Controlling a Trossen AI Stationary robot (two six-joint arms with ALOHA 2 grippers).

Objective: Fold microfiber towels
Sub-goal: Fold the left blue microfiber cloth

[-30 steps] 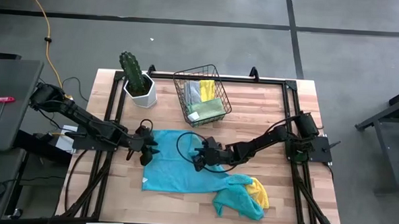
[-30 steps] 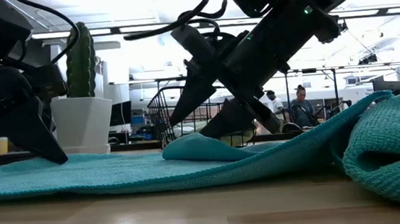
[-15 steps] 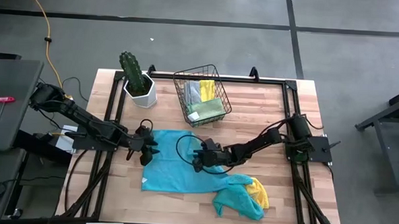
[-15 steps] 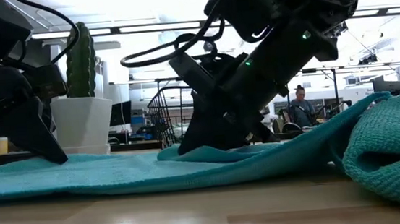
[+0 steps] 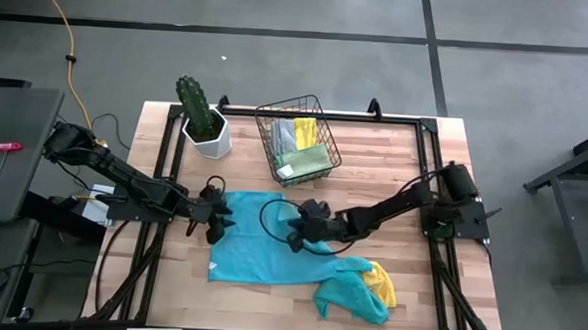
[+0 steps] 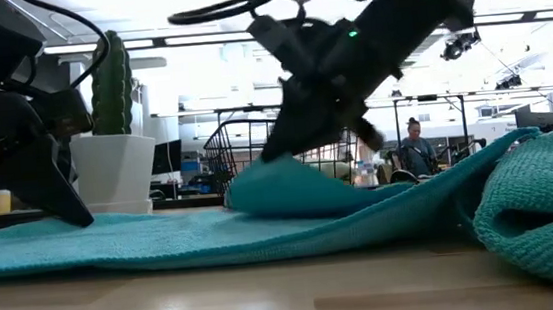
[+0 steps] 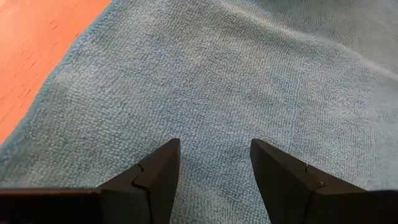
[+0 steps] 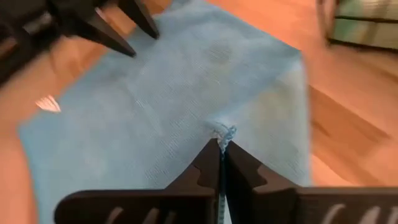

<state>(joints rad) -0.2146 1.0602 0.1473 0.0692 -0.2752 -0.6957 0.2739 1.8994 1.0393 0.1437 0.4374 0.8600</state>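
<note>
High view shows the job partly done, by my reading: a black wire basket (image 5: pixel 297 138) in the upper middle of the frame already holds yellow, grey and light green microfiber cloths (image 5: pixel 303 146) that look folded, while a large teal-blue microfiber towel (image 5: pixel 260 251) lies spread flat at the centre, and a crumpled teal cloth (image 5: pixel 348 290) with a yellow cloth (image 5: pixel 382 284) beside it waits at the lower right. The right gripper (image 5: pixel 295 232) is pinched shut on the spread towel's near-centre edge, lifting a small ridge of fabric, as the low view and right wrist view confirm. The left gripper (image 5: pixel 215 215) stands with its fingers apart, tips down on the towel's left upper corner, apparently pinning it. The fold itself looks barely begun, and the two loose cloths remain. All rests on a pale wooden surface (image 5: pixel 374 159) framed by black rails, with a green cactus in a white pot (image 5: pixel 202 118) at upper left. Beyond is grey floor; the low view shows a bright workshop with a person (image 6: pixel 417 150) far behind.
</note>
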